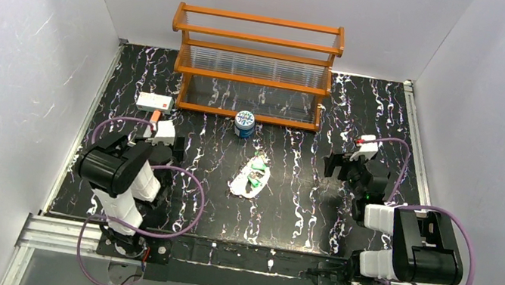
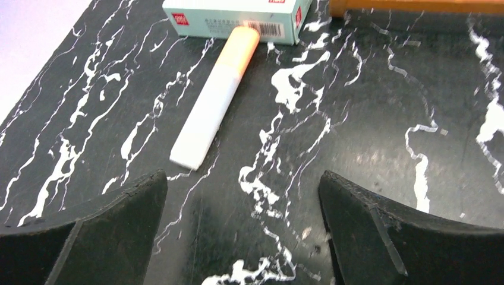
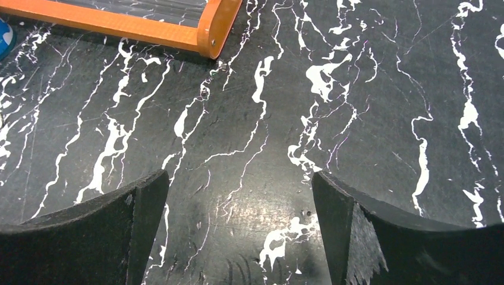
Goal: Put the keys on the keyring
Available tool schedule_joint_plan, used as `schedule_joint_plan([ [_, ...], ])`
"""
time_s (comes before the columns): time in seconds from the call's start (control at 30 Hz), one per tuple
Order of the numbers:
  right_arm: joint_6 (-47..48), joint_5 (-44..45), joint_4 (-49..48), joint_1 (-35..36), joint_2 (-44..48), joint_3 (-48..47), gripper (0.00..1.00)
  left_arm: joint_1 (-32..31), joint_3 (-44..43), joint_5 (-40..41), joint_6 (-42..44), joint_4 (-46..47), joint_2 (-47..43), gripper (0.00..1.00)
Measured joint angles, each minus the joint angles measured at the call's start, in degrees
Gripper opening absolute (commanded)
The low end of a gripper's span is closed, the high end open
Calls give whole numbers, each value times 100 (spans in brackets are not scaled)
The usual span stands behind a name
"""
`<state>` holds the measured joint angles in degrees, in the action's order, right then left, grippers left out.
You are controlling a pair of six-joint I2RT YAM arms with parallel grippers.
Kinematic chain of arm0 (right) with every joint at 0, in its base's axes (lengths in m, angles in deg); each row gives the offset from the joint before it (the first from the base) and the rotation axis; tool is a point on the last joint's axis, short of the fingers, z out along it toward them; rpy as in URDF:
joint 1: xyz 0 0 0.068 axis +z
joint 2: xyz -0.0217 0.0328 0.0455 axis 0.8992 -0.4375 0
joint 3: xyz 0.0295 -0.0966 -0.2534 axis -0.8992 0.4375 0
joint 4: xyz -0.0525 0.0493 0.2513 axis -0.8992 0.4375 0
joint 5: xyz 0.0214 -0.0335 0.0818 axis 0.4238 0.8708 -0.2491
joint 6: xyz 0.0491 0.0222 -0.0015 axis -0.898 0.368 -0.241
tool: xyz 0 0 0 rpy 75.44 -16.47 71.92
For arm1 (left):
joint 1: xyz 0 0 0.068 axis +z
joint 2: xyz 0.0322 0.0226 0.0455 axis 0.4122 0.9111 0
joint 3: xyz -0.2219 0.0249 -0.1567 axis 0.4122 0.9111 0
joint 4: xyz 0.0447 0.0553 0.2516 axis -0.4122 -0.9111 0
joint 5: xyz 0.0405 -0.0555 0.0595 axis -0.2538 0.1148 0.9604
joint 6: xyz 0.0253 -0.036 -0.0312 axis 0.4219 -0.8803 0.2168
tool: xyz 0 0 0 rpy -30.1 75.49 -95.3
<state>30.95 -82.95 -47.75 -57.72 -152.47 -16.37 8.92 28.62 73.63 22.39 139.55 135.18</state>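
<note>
The whitish oval keyring (image 1: 250, 178) lies flat at the middle of the black marbled table (image 1: 285, 209). Small green-headed keys (image 1: 257, 173) lie on it in a cluster; I cannot tell whether they are threaded on. Neither shows in the wrist views. My left gripper (image 1: 171, 143) is low over the table's left side, left of the keyring, open and empty (image 2: 243, 196). My right gripper (image 1: 334, 165) is to the keyring's right, open and empty (image 3: 241, 190), over bare table.
An orange wooden rack (image 1: 254, 66) stands at the back; its foot (image 3: 217, 27) is ahead of my right gripper. A blue-and-white can (image 1: 245, 123) stands before it. A white box (image 2: 238, 15) and an orange-capped white marker (image 2: 214, 101) lie ahead of my left gripper.
</note>
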Motion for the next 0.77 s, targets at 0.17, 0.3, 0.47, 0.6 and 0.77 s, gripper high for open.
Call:
schedule_joint_plan([
  [0.17,243,260,-678,-13,-120,262,99,127,-334,-96,-149,-177,-66,98],
  [0.3,256,612,-1519,-146,-1027,387,99,142,-350,-92,-221,-243,-68,98],
  [0.47,225,699,-1453,-306,-1281,275,99,142,-350,-92,-245,-313,-68,98],
  [0.6,188,726,-1532,-369,-1281,157,99,142,-350,-92,-262,-317,-68,98],
  [0.77,151,723,-1550,-369,-1281,149,99,144,-369,-92,-275,-391,-68,98],
])
